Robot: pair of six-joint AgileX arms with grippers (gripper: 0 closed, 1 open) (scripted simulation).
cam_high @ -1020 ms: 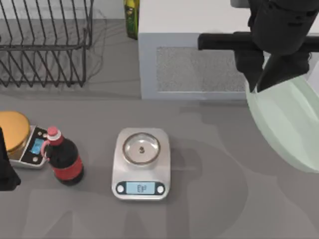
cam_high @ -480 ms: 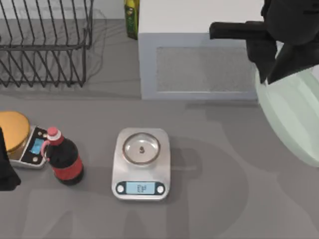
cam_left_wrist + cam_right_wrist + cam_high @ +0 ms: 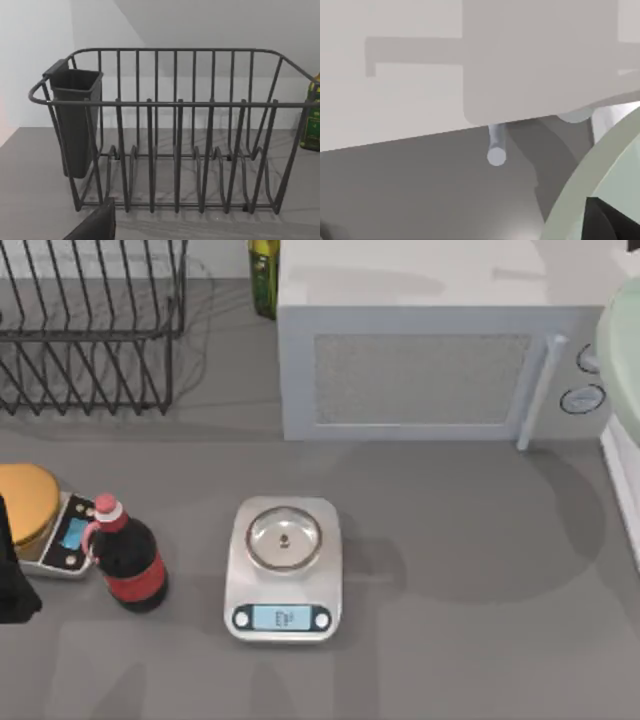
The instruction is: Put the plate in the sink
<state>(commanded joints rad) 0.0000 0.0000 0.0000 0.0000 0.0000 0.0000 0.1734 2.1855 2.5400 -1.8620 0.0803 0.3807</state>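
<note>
A grey counter (image 3: 450, 570) spreads below, backed by a pale wall. Nearest stand two scales: a white kitchen scale (image 3: 284, 570) with a steel pan at centre, and a second scale (image 3: 62, 537) under a golden disc (image 3: 25, 502) at the left, a dark cola bottle (image 3: 128, 560) between them. Farther back sit one microwave (image 3: 430, 350), one wire dish rack (image 3: 90, 325) and one green bottle (image 3: 263, 275). The plate (image 3: 622, 355) hangs at the right edge above the sink (image 3: 622, 475) rim; a dark right gripper (image 3: 607, 220) finger touches it, though I cannot tell its grip. The left arm (image 3: 12, 580) rests at left.
</note>
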